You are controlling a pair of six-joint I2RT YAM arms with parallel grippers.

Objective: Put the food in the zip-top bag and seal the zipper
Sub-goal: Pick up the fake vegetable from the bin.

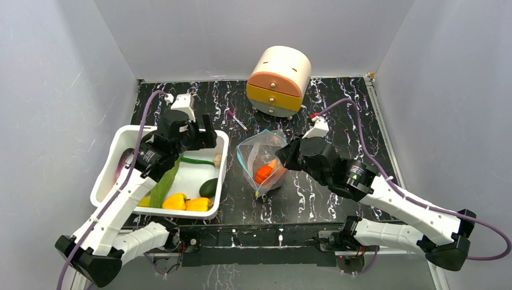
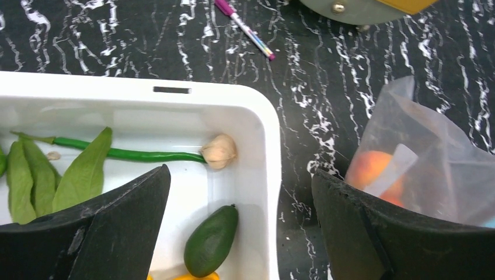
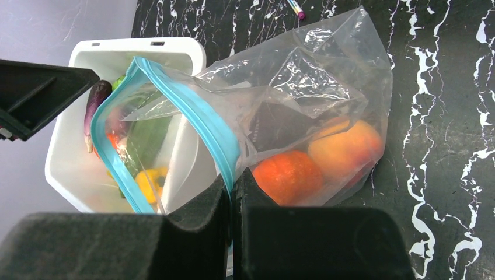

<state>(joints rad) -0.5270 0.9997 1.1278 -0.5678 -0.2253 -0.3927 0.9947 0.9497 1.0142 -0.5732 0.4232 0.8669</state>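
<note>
At surface [image 1: 338, 121] center, pinching zipper [image 3: 192, 111] of zip-top bag [image 1: 265, 158] with right gripper [image 3: 232, 186], clamped tight, likely to keep mouth gaping toward white tub [image 1: 222, 158] at 9 o'clock. Two orange fruits [image 3: 289, 175] inside. Hovering left gripper [image 2: 239, 175] spread wide, empty, over tub; bag at 3 o'clock, green avocado [image 2: 211, 240] at 6.

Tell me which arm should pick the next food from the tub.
Left. The left gripper is open over the tub, with the avocado in front of it. The right gripper is shut on the bag, holding its mouth open.
</note>
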